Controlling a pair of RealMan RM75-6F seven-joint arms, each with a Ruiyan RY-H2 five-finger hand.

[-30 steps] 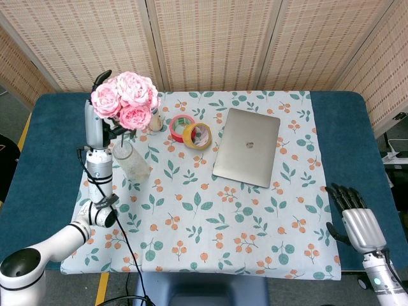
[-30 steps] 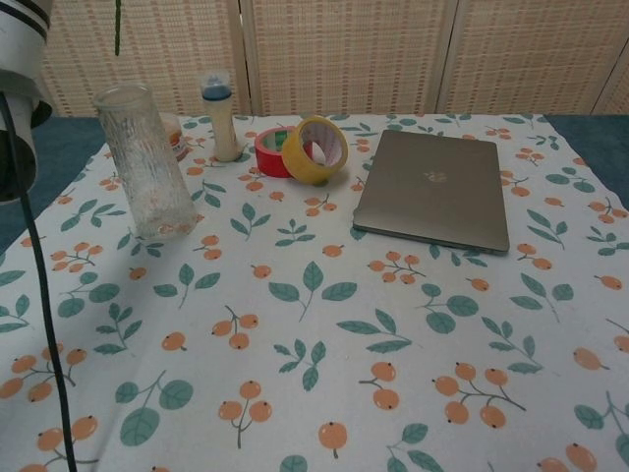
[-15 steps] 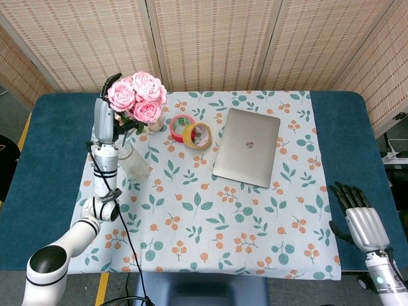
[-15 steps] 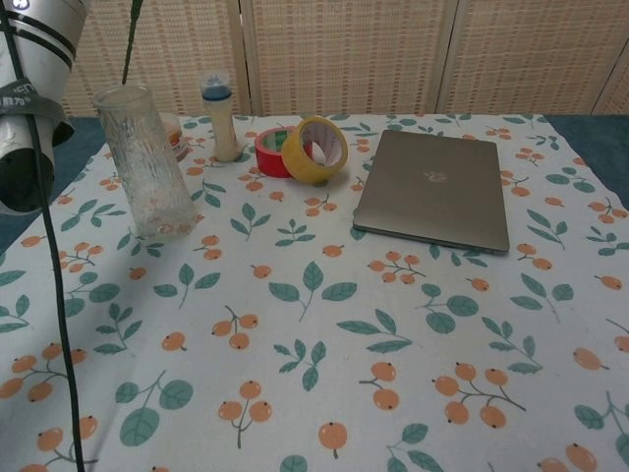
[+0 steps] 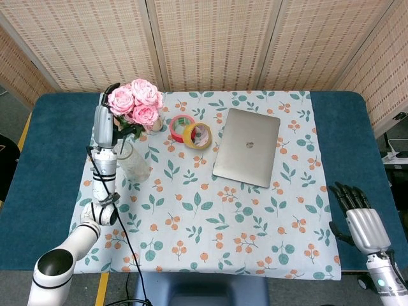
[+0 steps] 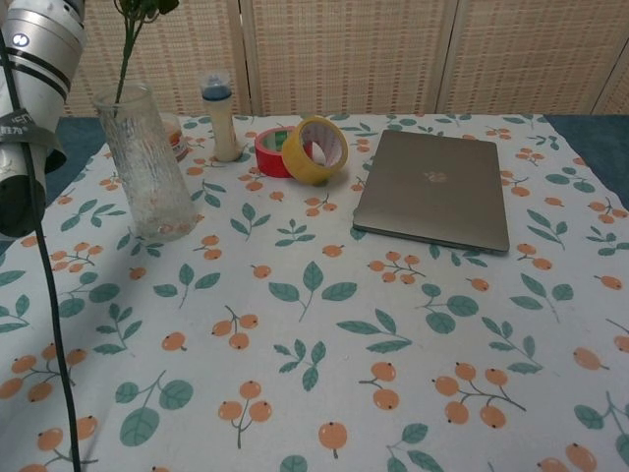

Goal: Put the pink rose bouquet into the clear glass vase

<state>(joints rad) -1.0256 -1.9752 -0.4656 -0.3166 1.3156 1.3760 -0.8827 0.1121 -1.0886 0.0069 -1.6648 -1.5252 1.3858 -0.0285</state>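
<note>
The left hand grips the bouquet by its stems, fingers closed round them, blooms above the vase. The stem seems to dip just inside the vase's mouth. The right hand hovers above the table edge, fingers spread, holding nothing.

Pink roses, leaf-and-orange-berry tablecloth, red tape, yellow tape
</note>
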